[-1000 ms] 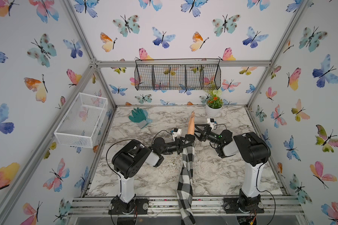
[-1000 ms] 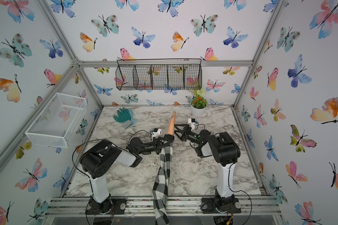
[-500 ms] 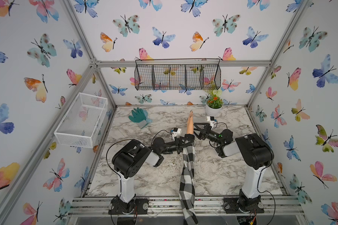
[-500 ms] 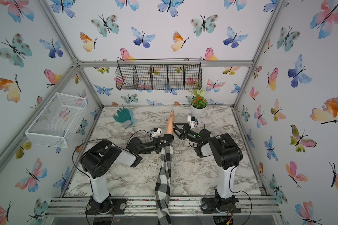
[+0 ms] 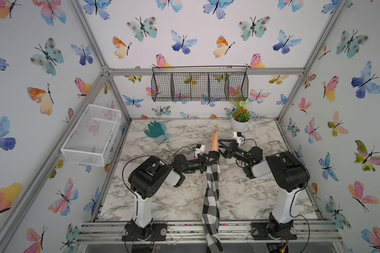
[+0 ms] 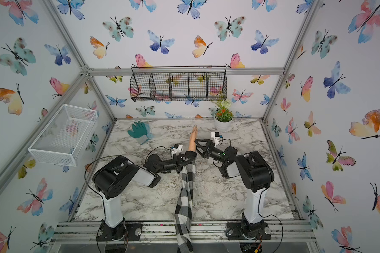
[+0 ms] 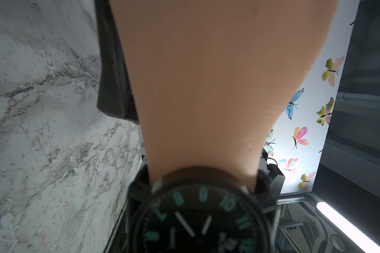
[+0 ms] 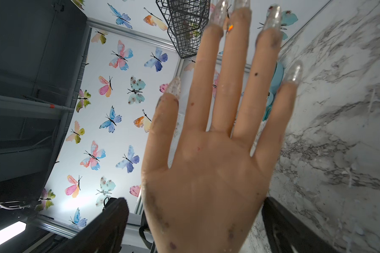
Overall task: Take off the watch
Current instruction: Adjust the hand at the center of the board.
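Just ahead of left gripper (image 5: 213, 158): saw watch (image 7: 202, 219) still strapped round wrist | kept clamping mannequin forearm (image 7: 206, 87) | eased right gripper (image 5: 219, 146) closer, jaws spread wide astride mannequin hand (image 8: 206, 175), gripping nothing | judged removal not begun; strap grab next.

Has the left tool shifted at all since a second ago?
No: the left tool stays at the watch, equally far from the green glove.
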